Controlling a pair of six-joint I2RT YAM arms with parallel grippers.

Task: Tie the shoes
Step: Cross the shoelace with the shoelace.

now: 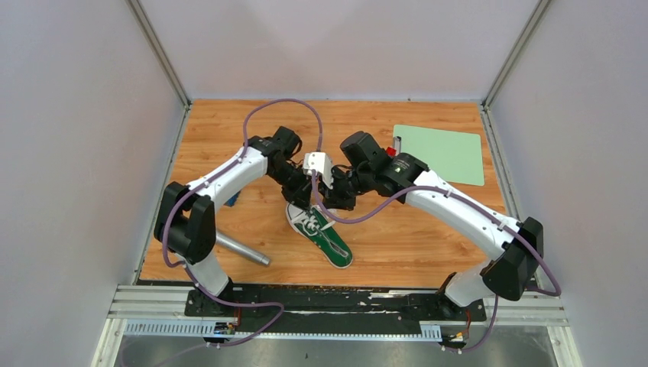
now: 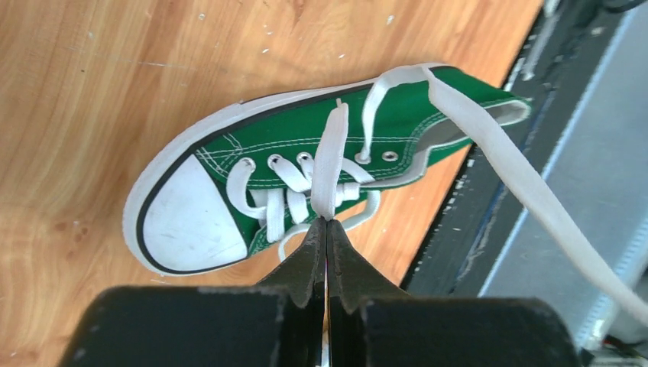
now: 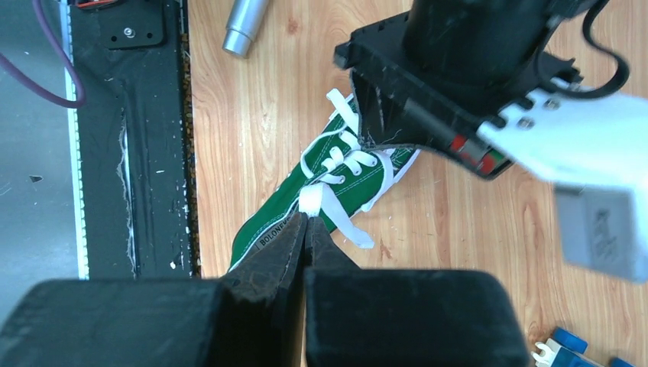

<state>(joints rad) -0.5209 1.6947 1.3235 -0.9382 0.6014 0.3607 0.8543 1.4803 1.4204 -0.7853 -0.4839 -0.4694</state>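
The shoe (image 1: 321, 233) is laid near the middle of the worktop (image 1: 428, 229), toe pointed away from the arm bases and heel toward the near edge. It is judged light and easily dragged, since the canvas is soft and only the rubber toe cap and sole are stiff. The flat laces are limp and likely a little slippery, so they are best pinched flat and near their ends, with tension kept low so that the shoe is not lifted.

The left fingers (image 2: 327, 233) are closed fully on a lace (image 2: 330, 160) just above the eyelets. The right fingers (image 3: 306, 222) are likewise shut on the other lace (image 3: 311, 200).

The worktop is of smooth wood, and little grip is offered to the sole. It is enclosed by plain pale walls (image 1: 76, 153). A metal cylinder (image 1: 241, 251) and a green mat (image 1: 439, 153) are kept well apart from the shoe.
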